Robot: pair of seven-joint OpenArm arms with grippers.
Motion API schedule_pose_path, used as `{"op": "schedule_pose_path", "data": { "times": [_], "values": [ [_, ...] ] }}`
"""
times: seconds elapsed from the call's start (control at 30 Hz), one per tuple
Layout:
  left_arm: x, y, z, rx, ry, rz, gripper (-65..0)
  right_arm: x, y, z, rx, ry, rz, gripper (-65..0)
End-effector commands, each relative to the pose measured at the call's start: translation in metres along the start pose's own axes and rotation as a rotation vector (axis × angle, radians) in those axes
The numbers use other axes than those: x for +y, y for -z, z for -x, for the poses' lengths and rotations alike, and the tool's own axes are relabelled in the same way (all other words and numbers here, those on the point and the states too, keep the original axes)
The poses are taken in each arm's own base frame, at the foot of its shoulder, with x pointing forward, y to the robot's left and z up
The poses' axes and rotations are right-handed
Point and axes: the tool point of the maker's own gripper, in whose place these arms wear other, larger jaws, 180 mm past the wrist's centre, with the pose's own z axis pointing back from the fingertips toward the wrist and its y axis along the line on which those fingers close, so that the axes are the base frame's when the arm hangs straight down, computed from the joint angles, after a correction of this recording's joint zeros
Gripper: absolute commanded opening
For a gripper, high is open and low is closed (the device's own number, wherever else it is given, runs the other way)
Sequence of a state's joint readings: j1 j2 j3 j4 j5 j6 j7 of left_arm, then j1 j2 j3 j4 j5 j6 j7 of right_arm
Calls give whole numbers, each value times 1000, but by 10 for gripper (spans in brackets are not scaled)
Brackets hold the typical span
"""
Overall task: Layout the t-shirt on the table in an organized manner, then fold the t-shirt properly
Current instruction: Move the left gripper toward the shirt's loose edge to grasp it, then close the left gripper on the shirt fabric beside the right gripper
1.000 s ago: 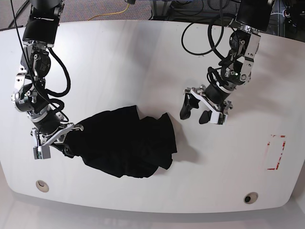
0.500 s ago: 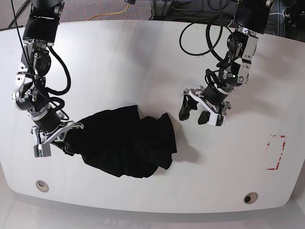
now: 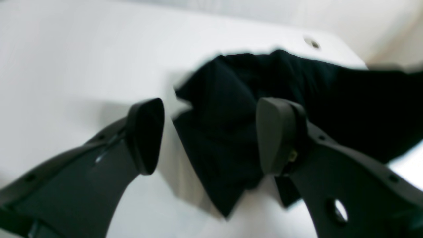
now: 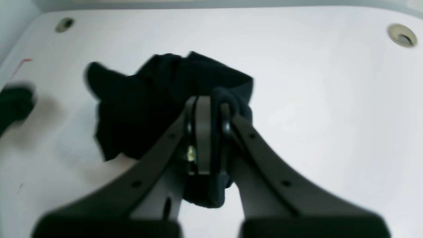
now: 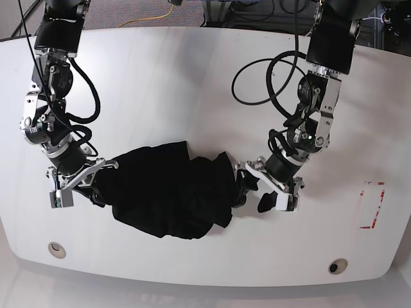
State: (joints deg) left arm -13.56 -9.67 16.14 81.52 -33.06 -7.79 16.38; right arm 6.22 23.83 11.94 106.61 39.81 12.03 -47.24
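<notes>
The t-shirt [image 5: 170, 191], black and crumpled into a wrinkled heap, lies on the white surface [image 5: 192, 77] toward its near edge, between my two arms. In the base view my right claw [image 5: 95, 181] sits at the heap's left end, and the right wrist camera shows that claw [image 4: 209, 109] with its jaws pressed together on a thick roll of the shirt's [image 4: 158, 96] black cloth, a fold hanging below the fingers [image 4: 202, 132]. My left claw [image 5: 253, 194] is low at the heap's opposite end, just beside the cloth edge. Its wrist camera, blurred, shows the left claw [image 3: 210, 134] with jaws spread wide apart, one dark pad [image 3: 147, 132] over bare white surface [image 3: 66, 66] and the other over the shirt [image 3: 231, 109], a pointed corner of cloth lying between them; the first pad is clear of the cloth, but I cannot tell whether the other touches it. A red tape outline [image 5: 372, 204] marks the surface well off to the far side of my left arm, and two round holes [image 5: 56, 249] sit near the front edge.
</notes>
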Motion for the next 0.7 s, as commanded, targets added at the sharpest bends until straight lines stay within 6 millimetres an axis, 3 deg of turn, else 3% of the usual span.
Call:
{"op": "schedule_pose_path", "data": {
  "times": [0.0,0.27,0.67],
  "values": [
    [2,10,-22,-46,9,7,-235,7,-7,-27,-83,-40,-17,-650],
    [20,24,-22,-19,4,-30,-232,14,-5,-22,-81,-17,-33,-650],
    [-10,51,-4,45,6,31,-233,15,-5,-20,-78,-12,-36,-650]
  ]
}}
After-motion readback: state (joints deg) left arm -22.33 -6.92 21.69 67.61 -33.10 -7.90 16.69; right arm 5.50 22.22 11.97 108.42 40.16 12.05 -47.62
